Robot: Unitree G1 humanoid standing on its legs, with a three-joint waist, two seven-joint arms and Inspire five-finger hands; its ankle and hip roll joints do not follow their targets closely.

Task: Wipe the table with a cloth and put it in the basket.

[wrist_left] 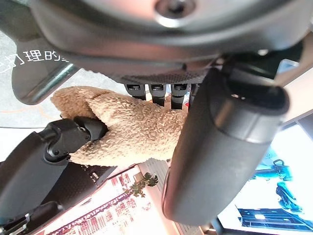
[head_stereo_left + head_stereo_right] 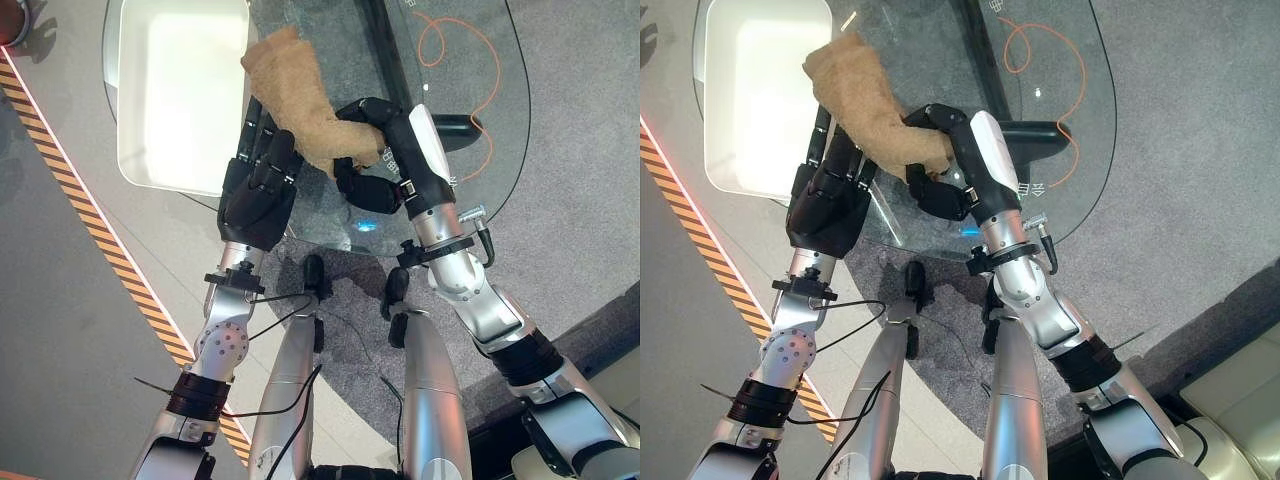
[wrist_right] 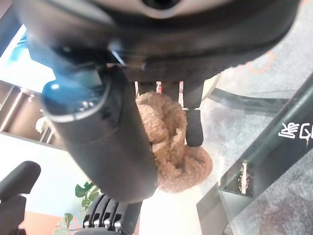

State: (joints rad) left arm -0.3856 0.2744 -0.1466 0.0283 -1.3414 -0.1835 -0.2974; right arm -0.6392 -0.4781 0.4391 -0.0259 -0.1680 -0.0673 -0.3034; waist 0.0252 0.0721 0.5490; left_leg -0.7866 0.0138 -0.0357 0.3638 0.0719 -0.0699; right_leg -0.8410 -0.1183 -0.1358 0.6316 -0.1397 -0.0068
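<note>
Cloth (image 2: 300, 100): tan, fleecy, bunched lengthwise; held above the glass table just right of the basket, its far end free, its near end gathered in the right hand. Seen also in the left wrist view (image 1: 132, 129) and the right wrist view (image 3: 168, 142).

Basket (image 2: 175, 95): white, rectangular, shallow tray with rounded corners; stood at the left of the table top, nothing visible inside it; apart from the cloth, which was held up just beside its right wall.

Left hand (image 2: 258, 185): dark, back of hand upward, at the near left edge of the glass; fingers straight and extended toward the cloth's left side, tips at or under the cloth's edge. Contact could not be confirmed. No grasp shown in its own wrist view.

Table (image 2: 480, 90): round, clear glass top; dark base bars and grey carpet visible through it.

Right hand (image 2: 385, 150): dark, with a white cover along its back; fingers and thumb curled round the near end of the cloth, pinching it above the glass. The right wrist view showed the fabric bunched between thumb and fingers.

Cord (image 2: 470, 60): orange, looped, seen through the glass at the far right, well apart from the cloth.

Floor strip (image 2: 90, 215): orange-and-black striped, running diagonally left of the table.
</note>
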